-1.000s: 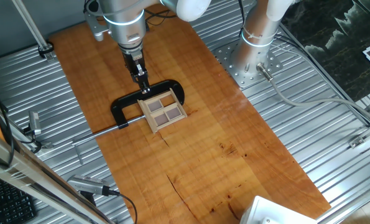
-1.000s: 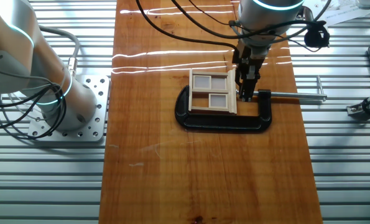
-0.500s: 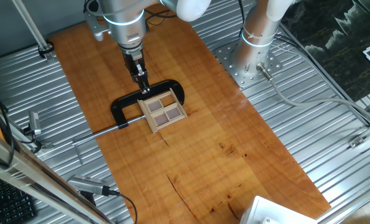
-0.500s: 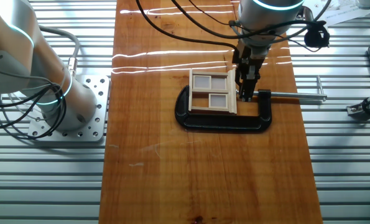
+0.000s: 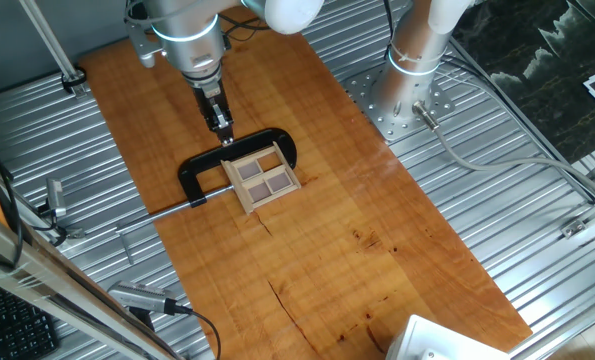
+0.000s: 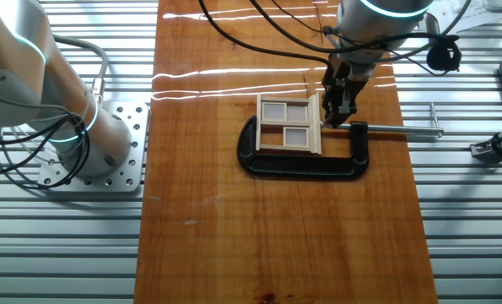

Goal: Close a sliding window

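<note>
Where the reddish-brown wooden desk (image 5: 307,240) meets the black C-shaped metal clamp (image 5: 202,168), the small light-wood sliding window (image 5: 262,177) with three brownish-grey panes and one open gap sits inside the clamp's span — frame (image 6: 288,123) flat on the desk. The dark two-finger gripper (image 5: 220,126) hangs just beside the window's edge (image 6: 339,108); fingers close together, their exact state cannot be told.
</note>
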`<state>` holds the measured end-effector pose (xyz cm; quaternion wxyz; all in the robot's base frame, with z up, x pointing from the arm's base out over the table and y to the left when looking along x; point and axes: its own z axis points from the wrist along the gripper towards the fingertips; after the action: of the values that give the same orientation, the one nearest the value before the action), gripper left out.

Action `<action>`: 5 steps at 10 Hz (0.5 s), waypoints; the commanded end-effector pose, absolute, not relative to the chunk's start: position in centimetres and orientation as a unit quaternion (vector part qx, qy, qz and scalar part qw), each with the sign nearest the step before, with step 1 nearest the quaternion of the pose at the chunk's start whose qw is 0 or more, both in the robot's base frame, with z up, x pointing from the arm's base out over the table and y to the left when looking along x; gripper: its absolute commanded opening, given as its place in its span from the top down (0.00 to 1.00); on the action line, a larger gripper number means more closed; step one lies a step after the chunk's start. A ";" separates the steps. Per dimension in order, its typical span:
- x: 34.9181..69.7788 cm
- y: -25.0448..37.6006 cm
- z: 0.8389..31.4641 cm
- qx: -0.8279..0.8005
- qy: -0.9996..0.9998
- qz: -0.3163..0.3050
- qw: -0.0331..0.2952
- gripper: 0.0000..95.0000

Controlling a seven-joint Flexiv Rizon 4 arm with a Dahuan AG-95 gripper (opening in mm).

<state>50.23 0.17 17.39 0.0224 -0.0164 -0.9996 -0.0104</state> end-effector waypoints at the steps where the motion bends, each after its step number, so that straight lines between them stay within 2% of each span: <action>1: 50.2 0.2 17.4 -0.018 -1.000 -0.010 0.021 1.00; 5: 50.3 0.3 17.7 -0.014 -1.000 -0.006 0.019 1.00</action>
<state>50.37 0.35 17.73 0.0186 -0.0149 -0.9997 -0.0066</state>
